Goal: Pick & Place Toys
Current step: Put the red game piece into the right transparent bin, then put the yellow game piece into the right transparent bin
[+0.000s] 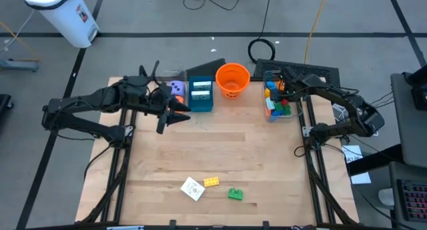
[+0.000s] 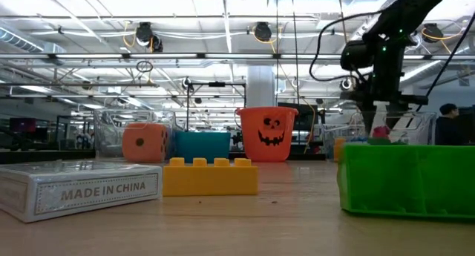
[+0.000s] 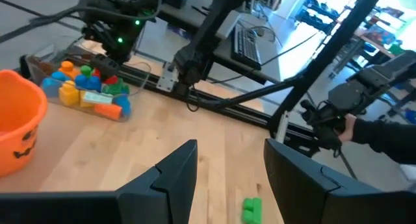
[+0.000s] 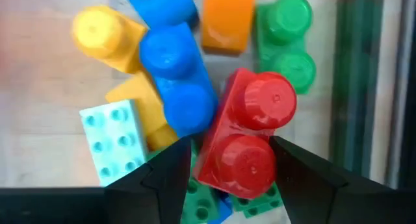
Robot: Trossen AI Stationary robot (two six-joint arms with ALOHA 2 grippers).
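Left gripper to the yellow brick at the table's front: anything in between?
Nothing visible. The left gripper hangs open near the teal box at the back; the yellow brick lies at the front beside a white card and green brick, with bare table between.

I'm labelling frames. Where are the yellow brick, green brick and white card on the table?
yellow brick (image 1: pixel 211 182), high view, its top face
green brick (image 1: pixel 235 194), high view, its top middle
white card (image 1: pixel 192 189), high view, its flat face

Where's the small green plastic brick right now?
In the high view, the small green plastic brick lies on the wooden table near its front edge, just right of the yellow brick.
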